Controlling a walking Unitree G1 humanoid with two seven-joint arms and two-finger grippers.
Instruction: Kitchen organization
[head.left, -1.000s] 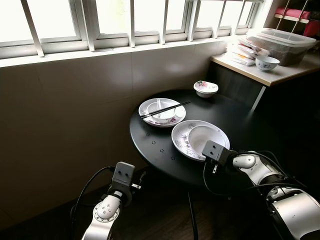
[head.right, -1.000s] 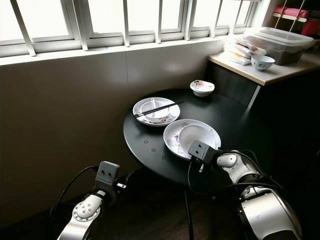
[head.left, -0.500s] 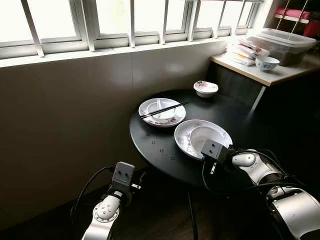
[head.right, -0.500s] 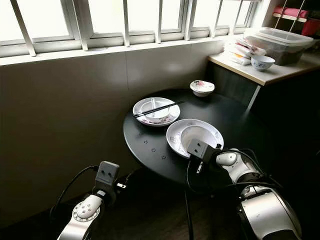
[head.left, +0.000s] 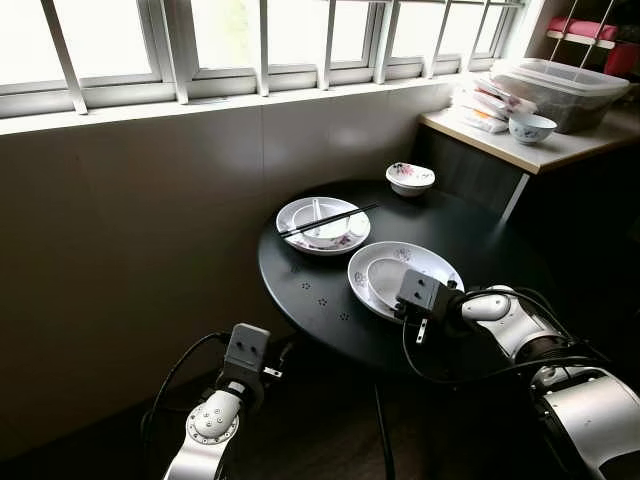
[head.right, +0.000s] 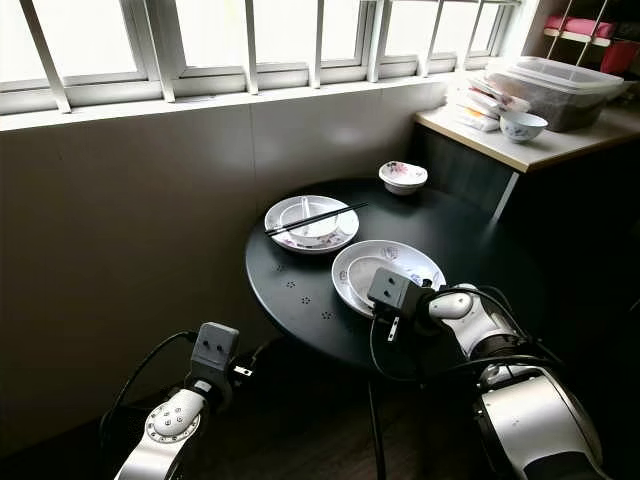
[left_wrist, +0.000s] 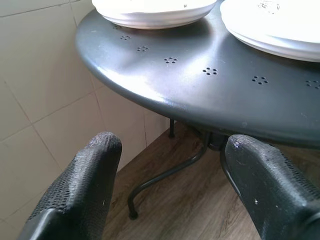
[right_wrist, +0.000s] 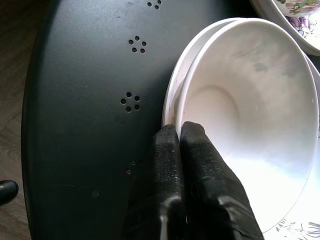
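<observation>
The white bowl (right_wrist: 250, 115) sits in the floral plate (head.left: 432, 262) on the black desk (head.left: 320, 290); right gripper (right_wrist: 179, 137) fingers pinched together on its rim, so lift gently and level. Left gripper (left_wrist: 170, 165) idles, fingers apart

Compared with a second ago, the right gripper (right_wrist: 178, 142) sits further in over the round black metal desk (head.left: 320, 290), its silver arm stretched more toward the window side. The plain white ceramic bowl (head.left: 385, 280) it pinches by the near rim has slid toward the robot's left within the wide white floral-rimmed plate (head.left: 405, 262), and now lies nearer that plate's left edge. The plate itself has barely moved.
</observation>
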